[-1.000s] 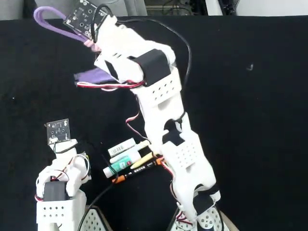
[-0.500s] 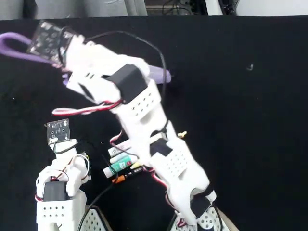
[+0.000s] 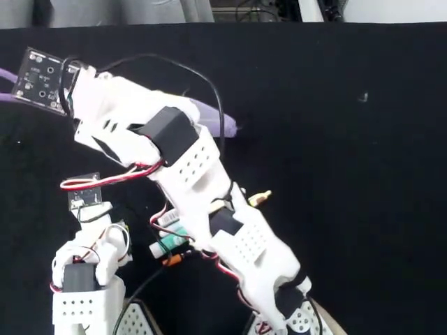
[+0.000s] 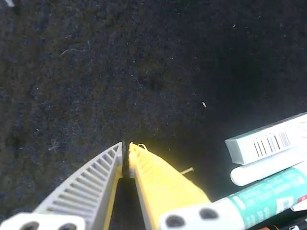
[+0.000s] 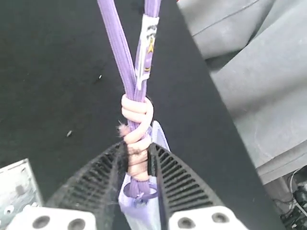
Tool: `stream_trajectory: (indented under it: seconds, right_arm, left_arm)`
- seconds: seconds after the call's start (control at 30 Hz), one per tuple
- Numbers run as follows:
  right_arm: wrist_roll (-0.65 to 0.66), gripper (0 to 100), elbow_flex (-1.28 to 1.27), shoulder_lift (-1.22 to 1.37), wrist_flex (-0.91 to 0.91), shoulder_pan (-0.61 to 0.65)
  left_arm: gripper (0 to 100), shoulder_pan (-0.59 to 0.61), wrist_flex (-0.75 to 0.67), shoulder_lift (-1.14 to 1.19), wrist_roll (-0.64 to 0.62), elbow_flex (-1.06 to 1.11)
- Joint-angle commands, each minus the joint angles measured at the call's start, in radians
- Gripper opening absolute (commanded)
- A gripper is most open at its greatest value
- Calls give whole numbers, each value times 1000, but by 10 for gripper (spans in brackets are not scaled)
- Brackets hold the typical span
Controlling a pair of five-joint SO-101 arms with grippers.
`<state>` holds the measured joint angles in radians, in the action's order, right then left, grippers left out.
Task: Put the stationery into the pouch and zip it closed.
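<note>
The purple pouch (image 3: 218, 120) hangs from my raised right gripper above the far left-centre of the black table, mostly hidden behind my right arm. Its purple strap (image 5: 120, 52) runs away from my right gripper (image 5: 136, 149), which is shut on the pink coiled cord (image 5: 137, 120) tied at the pouch's zipper end (image 5: 139, 201). The stationery (image 3: 170, 239) lies in a loose bunch near the front, between the two arm bases: a white barcoded stick (image 4: 268, 141), a white pen (image 4: 261, 170) and a green-labelled tube (image 4: 268, 196). My left gripper (image 4: 125, 151) is shut and empty, low over the cloth beside them.
My right arm (image 3: 188, 160) stretches diagonally across the left half of the table and covers part of the stationery. A pale pen tip (image 3: 260, 198) sticks out beside it. The table's far edge (image 5: 192, 57) runs close to the pouch, with grey floor beyond.
My right arm has swung leftwards, drawing the pink cord and strap towards the table's left edge. The pouch body now shows to the right of the arm. The left arm has stayed still.
</note>
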<state>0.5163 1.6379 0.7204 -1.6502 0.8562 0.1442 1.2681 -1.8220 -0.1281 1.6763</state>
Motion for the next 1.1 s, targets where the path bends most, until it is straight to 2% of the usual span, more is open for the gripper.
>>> stream_trajectory:
  seconds: [0.0,0.1,0.3,0.47,0.9,1.07]
  right_arm:
    - [-6,11,33,-68,71,-43]
    - [-23,11,35,-104,110,-107]
    - [-189,11,35,-170,178,-299]
    - [-227,11,33,-214,204,-423]
    - [-290,11,27,-251,307,-597]
    - [-316,11,25,-248,229,-608]
  left_arm:
    - [30,5,3,3,-6,24]
    - [30,5,3,3,-6,24]
    - [30,5,3,3,-6,24]
    - [30,5,3,3,-6,24]
    - [30,5,3,3,-6,24]
    - [30,5,3,3,-6,24]
